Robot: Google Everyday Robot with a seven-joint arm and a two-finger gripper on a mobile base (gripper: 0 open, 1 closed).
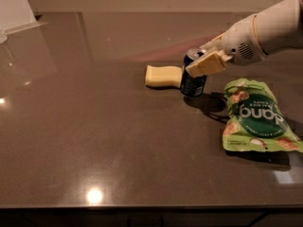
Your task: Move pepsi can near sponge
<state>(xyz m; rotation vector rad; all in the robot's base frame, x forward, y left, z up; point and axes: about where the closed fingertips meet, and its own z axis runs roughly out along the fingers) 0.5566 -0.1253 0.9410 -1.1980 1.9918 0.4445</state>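
Note:
The dark blue pepsi can [191, 82] stands upright on the table, its left side almost touching the pale yellow sponge [163, 76]. My gripper [199, 60] reaches in from the right at the can's top. Its cream near finger pad [207, 63] lies in front of the can's upper right. The far finger is behind the can. The jaws look open around the can's top and do not lift it. The white arm [265, 32] runs off to the upper right.
A flat green snack bag [255, 119] lies just right of the can, under the arm. A white object [14, 6] stands at the table's far left corner. The dark table's front edge [151, 207] runs along the bottom.

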